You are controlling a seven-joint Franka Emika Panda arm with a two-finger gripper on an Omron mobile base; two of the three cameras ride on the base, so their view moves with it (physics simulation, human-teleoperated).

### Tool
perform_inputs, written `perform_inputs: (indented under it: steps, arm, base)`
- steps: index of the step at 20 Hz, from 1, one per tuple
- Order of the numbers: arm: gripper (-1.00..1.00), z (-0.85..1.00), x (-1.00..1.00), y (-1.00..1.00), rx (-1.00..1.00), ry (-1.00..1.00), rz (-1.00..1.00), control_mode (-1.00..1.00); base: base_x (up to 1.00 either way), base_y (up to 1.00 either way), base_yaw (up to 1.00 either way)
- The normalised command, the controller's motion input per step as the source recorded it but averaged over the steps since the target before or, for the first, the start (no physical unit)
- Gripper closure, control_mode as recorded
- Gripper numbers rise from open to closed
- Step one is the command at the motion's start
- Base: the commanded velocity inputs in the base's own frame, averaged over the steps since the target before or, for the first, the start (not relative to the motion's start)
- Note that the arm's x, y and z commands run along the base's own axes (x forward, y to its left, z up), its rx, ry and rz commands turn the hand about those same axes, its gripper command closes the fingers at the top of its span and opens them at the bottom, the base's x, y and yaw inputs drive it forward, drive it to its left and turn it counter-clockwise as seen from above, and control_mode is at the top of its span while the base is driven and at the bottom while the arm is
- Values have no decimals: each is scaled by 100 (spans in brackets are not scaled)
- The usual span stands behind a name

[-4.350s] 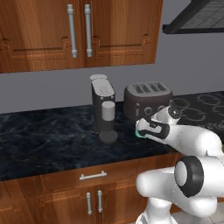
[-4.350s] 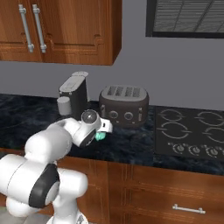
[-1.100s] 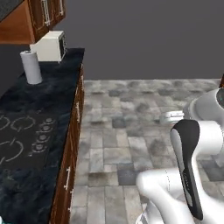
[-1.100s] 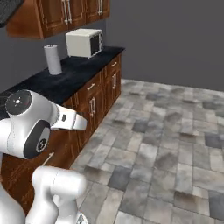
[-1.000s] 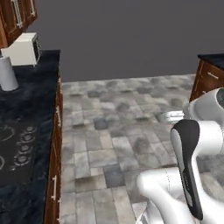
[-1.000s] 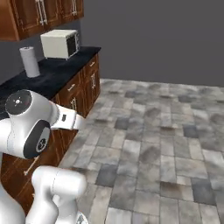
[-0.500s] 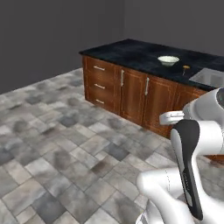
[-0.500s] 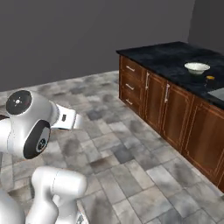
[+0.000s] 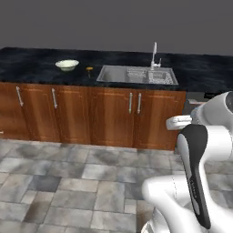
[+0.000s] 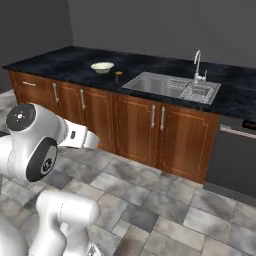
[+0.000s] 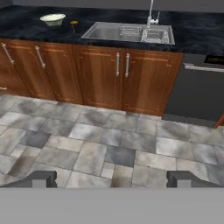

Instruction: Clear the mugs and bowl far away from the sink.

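The cream bowl [image 9: 67,64] [image 10: 102,66] [image 11: 53,18] sits on the black counter, left of the sink [image 9: 136,75] [image 10: 170,85] [image 11: 127,33]. A small dark mug with an orange top [image 9: 89,70] [image 10: 118,75] [image 11: 74,26] stands between the bowl and the sink's left edge. My gripper [image 11: 112,179] hangs open and empty over the tiled floor, well short of the counter, and looks toward the cabinets. Both dark fingertips [image 11: 41,178] are wide apart.
A metal faucet [image 9: 154,57] [image 10: 198,65] rises behind the sink. Wooden cabinet doors [image 11: 100,76] run below the counter, with a dark dishwasher front [image 11: 197,92] to their right. Grey stone floor tiles [image 10: 165,210] lie between me and the cabinets.
The whole view has swung round as the base moved: from the stove counter and microwave, across open floor, to facing the sink counter. The gripper has stayed open.
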Motion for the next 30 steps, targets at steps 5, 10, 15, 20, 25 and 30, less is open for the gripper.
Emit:
perform_inputs:
  steps: [5,10,15,20,25,30]
  arm:
    - [-100,0,0,0,0,0,0,100]
    - [-100,0,0,0,0,0,0,100]
    - [-100,0,0,0,0,0,0,100]
    - [-100,0,0,0,0,0,0,100]
    - [-100,0,0,0,0,0,0,100]
    - [-100,0,0,0,0,0,0,100]
  base:
    - [54,53,-54]
    - [72,100,-15]
    - [99,100,-14]
    - [100,88,-14]
    - [100,86,-13]
    - [99,40,-9]
